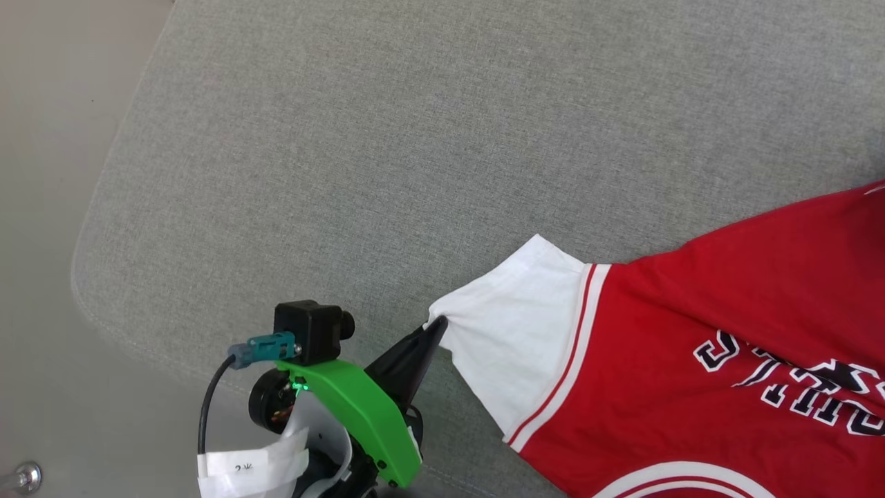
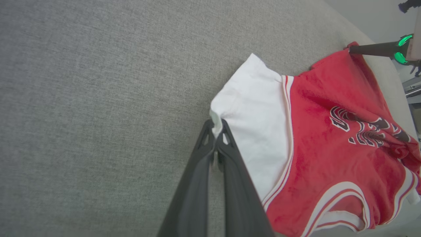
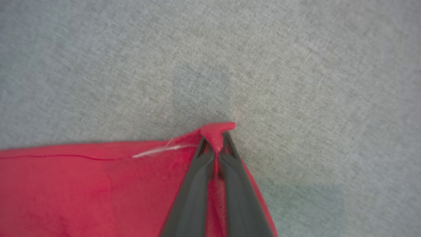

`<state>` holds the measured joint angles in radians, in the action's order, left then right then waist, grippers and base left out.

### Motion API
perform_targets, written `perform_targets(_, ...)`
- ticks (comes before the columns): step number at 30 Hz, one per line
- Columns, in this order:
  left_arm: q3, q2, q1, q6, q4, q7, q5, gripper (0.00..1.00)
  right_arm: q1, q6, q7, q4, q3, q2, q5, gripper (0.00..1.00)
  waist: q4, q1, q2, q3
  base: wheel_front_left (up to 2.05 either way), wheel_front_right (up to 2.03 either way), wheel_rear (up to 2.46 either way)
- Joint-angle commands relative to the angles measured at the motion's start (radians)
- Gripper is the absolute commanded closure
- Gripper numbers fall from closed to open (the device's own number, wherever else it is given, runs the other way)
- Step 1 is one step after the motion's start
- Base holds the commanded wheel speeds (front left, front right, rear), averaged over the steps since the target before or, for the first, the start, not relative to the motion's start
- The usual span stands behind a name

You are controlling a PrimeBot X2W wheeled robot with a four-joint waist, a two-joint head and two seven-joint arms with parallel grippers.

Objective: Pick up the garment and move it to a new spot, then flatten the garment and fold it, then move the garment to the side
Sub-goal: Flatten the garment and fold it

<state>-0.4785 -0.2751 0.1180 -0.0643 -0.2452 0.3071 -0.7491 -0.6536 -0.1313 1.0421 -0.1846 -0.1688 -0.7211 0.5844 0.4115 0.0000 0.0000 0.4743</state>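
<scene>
Left gripper (image 2: 216,125) and, seemingly, right gripper (image 3: 215,140) pinch garment (image 1: 691,311).

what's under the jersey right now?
The garment lies on the grey fabric cushion, visible beside it. The left pincer pinches its white sleeve corner, the right pincer a red corner. Anything beneath the cloth itself is covered.

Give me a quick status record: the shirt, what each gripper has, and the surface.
shirt: red T-shirt, lettering up, rumpled, not yet folded
left gripper: shut on the edge of the white sleeve
right gripper: shut on a red corner of the T-shirt
surface: grey fabric cushion
</scene>
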Motion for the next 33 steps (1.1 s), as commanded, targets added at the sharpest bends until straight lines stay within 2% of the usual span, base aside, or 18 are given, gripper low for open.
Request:
perform_targets(1, 0.007, 0.001, 0.023, 0.005, -0.001, -0.012, -0.003, 1.00, 0.030, 0.001, -0.022, -0.027, -0.018, 0.019, 0.006, 1.00, -0.011, 0.0000, 0.0000, -0.021, 0.00, 0.00, 0.00)
perform_targets(11, 0.034, -0.027, 0.023, -0.017, -0.033, -0.021, 0.016, 1.00, 0.016, 0.001, -0.231, -0.066, -0.047, 0.057, 0.042, 1.00, -0.089, 0.0000, 0.0000, -0.143, 0.00, 0.00, 0.00)
perform_targets(19, 0.072, -0.052, 0.047, -0.044, -0.087, -0.030, 0.041, 1.00, 0.025, 0.001, -0.381, -0.044, -0.080, 0.051, 0.077, 1.00, -0.174, 0.0000, 0.0000, -0.228, 0.00, 0.00, 0.00)
perform_targets(27, 0.113, -0.067, 0.128, -0.063, -0.122, -0.030, 0.067, 1.00, 0.064, 0.001, -0.482, 0.001, -0.057, 0.029, 0.106, 1.00, -0.246, 0.0000, 0.0000, -0.310, 0.00, 0.00, 0.00)
perform_targets(33, 0.145, -0.070, 0.205, -0.070, -0.112, -0.036, 0.078, 1.00, 0.089, 0.001, -0.515, 0.055, -0.027, 0.031, 0.113, 1.00, -0.296, 0.0000, 0.0000, -0.362, 0.00, 0.00, 0.00)
